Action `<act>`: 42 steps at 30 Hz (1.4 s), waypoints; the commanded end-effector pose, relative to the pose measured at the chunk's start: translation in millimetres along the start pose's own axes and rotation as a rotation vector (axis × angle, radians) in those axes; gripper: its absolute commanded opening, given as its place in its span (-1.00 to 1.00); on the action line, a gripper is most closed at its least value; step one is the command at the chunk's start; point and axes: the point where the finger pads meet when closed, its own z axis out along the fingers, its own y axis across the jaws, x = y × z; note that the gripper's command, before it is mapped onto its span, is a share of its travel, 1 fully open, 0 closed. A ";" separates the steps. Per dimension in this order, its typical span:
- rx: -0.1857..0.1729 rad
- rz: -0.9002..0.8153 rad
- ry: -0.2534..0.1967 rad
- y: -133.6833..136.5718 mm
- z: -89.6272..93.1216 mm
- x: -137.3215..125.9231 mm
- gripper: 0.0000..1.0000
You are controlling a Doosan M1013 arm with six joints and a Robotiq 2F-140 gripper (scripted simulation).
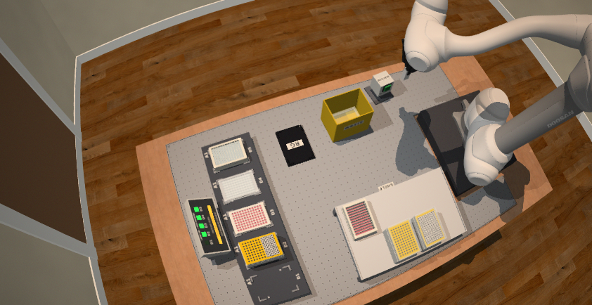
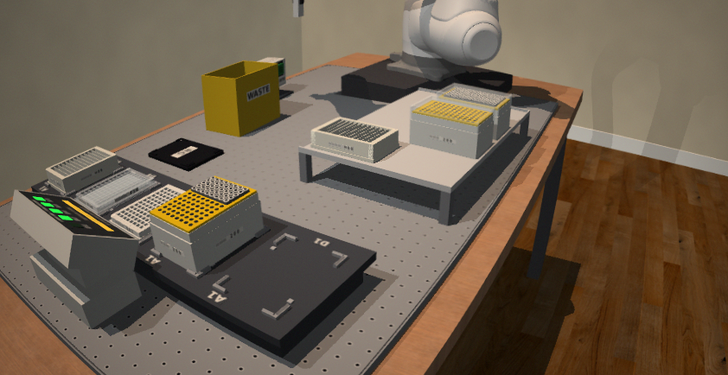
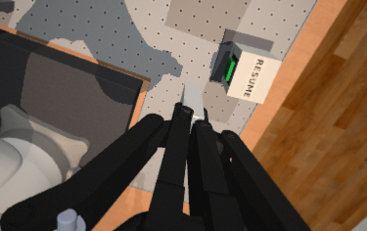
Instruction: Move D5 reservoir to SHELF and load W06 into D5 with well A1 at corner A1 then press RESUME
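From my end the black two-finger gripper [image 3: 194, 115] is fully closed on nothing, hanging high near the white box with the green RESUME key [image 1: 382, 82] at the far corner of the grey perforated board [image 1: 331, 170]. The board lies on a wooden table [image 2: 509, 209] in a beige-walled room with plank flooring [image 1: 207, 54]. A pale trough reservoir [image 1: 226, 152] sits in D5, and a red-filled one [image 1: 359, 218] is on the white shelf [image 1: 414, 195].
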 end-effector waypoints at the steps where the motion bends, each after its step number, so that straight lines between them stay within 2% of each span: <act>1: 0.000 0.000 0.000 0.0 3.7 0.0 -1.00; 42: 0.000 0.000 0.000 0.0 65.4 0.0 -1.00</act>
